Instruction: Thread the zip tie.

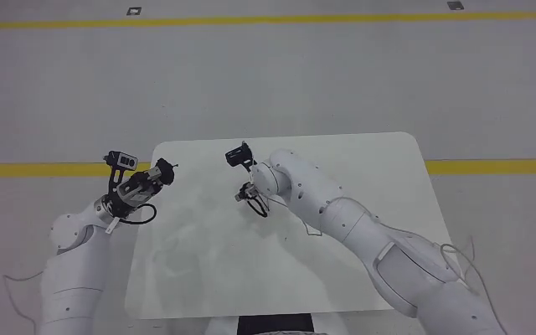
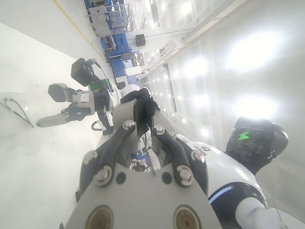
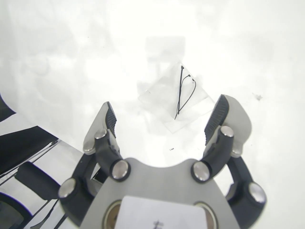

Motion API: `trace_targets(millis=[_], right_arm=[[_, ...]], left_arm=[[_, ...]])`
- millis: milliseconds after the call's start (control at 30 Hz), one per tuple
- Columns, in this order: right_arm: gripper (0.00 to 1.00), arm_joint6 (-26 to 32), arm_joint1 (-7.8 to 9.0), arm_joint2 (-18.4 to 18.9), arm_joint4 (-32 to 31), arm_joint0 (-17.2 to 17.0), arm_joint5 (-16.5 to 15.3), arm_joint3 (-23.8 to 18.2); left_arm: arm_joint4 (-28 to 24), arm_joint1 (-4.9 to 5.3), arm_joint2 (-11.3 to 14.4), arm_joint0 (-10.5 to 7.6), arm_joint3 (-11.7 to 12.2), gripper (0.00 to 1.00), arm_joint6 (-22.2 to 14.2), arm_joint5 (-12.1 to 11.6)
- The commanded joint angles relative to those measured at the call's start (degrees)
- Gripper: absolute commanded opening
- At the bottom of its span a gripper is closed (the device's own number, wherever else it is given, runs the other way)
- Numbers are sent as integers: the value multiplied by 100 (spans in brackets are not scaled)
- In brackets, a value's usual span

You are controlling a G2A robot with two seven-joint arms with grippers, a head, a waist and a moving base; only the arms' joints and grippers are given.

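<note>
— Black zip tie [image 3: 180,91] lies loose on a clear sheet [image 3: 190,117] on the worktop [image 1: 335,167]. Is it unthreaded?
— By the look of it, yes; I judge nothing done yet. The right hand [image 3: 165,103] hangs above it, fingers spread, holding nothing.
— And the left hand [image 2: 143,101]?
— Off by the worktop's edge, clenched; whether it pinches anything I cannot tell. Picking up and threading remain.

Thin black zip ties [image 3: 179,91], count unclear, lie flat on a clear plastic sheet [image 3: 190,117] on the white table [image 3: 71,48]. Their strands meet at one end and fan apart toward the other.
</note>
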Motion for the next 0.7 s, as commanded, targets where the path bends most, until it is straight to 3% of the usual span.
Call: trace_targets(millis=[0,200,367,667], right_arm=[[39,61,8,19,-78,-22,9,-64],[25,108,12,59,-178,-150,-84,-59],[16,45,-37,35,-306,-232,33,-14],[6,-280,-186,-37,-411,-359,108,340]], left_arm=[[0,0,0,0,0,0,0,0],[0,0,0,0,0,0,0,0],[0,0,0,0,0,0,0,0],[0,0,0,0,0,0,0,0]])
